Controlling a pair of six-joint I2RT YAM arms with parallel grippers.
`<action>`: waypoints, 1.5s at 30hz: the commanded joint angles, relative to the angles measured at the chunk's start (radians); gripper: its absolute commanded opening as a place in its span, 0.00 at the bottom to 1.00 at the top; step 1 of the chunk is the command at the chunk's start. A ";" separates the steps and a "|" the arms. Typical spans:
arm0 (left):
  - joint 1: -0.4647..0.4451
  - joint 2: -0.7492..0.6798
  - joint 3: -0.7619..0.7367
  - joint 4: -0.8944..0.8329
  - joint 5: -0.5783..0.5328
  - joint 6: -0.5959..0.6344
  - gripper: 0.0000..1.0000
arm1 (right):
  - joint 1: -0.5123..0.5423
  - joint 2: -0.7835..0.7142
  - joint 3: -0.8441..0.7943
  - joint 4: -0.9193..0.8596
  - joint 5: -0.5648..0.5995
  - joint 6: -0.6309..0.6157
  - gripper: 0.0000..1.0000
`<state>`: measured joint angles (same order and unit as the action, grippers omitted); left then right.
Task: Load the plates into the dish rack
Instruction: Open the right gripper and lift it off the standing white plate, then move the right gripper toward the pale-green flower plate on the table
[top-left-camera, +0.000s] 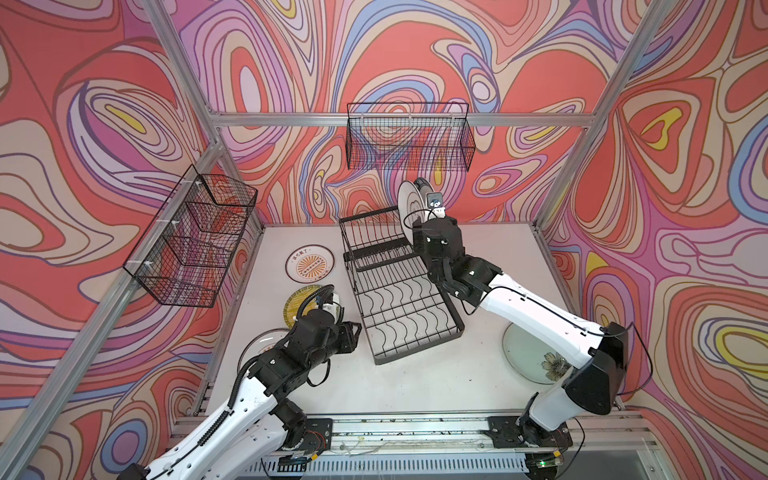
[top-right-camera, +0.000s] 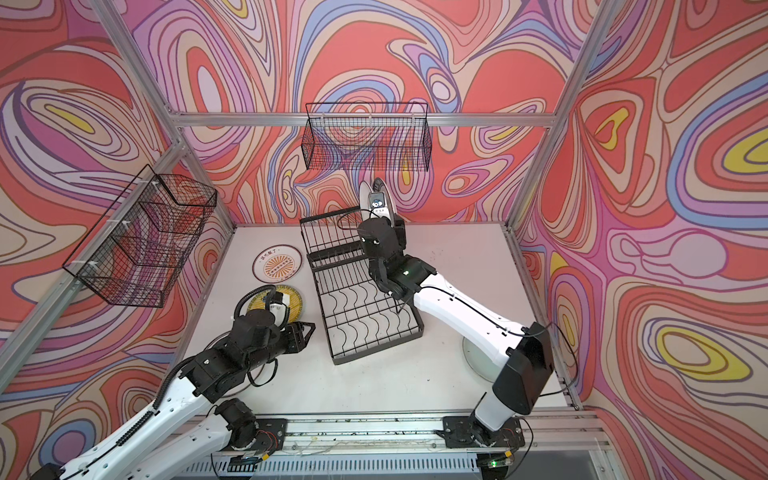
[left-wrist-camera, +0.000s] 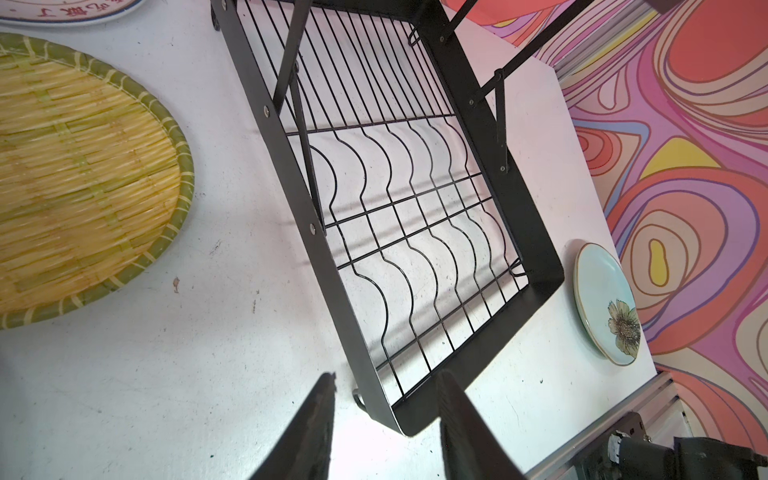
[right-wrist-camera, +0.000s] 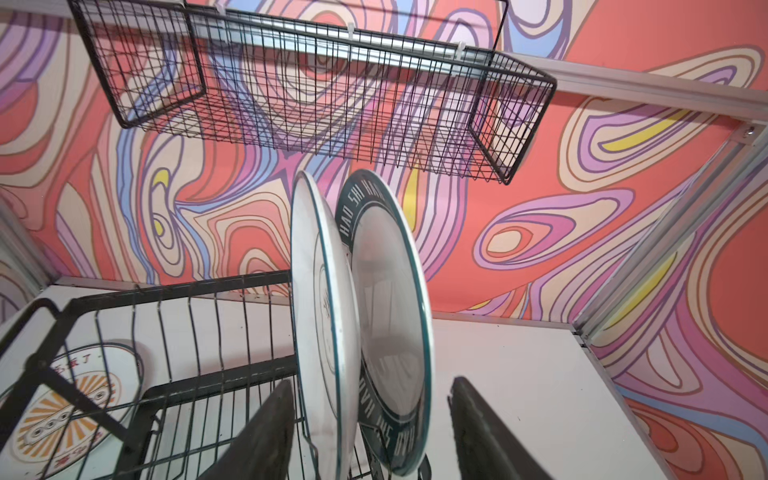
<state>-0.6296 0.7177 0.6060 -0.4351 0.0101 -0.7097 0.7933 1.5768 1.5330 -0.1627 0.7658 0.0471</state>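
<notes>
Because slots in the dish rack (top-left-camera: 419, 345) hold the white plate (right-wrist-camera: 320, 332) and lettered plate (right-wrist-camera: 390, 316) upright, we see the right gripper (right-wrist-camera: 372, 382) open astride them; the left gripper (left-wrist-camera: 387, 375) hovers open, empty.

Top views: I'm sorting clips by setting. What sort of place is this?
Likely a robot test cell, not a kitchen: aluminium frame, swirl-printed walls, and a dish rack on a white table.
</notes>
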 joint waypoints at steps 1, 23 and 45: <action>-0.004 0.009 0.024 -0.015 -0.004 0.001 0.44 | 0.004 -0.038 -0.025 0.029 -0.086 0.007 0.66; -0.004 -0.061 0.018 0.037 -0.006 0.023 0.46 | -0.189 -0.249 -0.246 0.055 -0.389 0.184 0.74; -0.004 0.014 0.004 0.079 -0.006 0.057 0.46 | -0.467 -0.357 -0.542 -0.120 -0.451 0.456 0.74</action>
<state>-0.6296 0.7284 0.6140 -0.3771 -0.0002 -0.6689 0.3607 1.2304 1.0275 -0.2165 0.3302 0.4194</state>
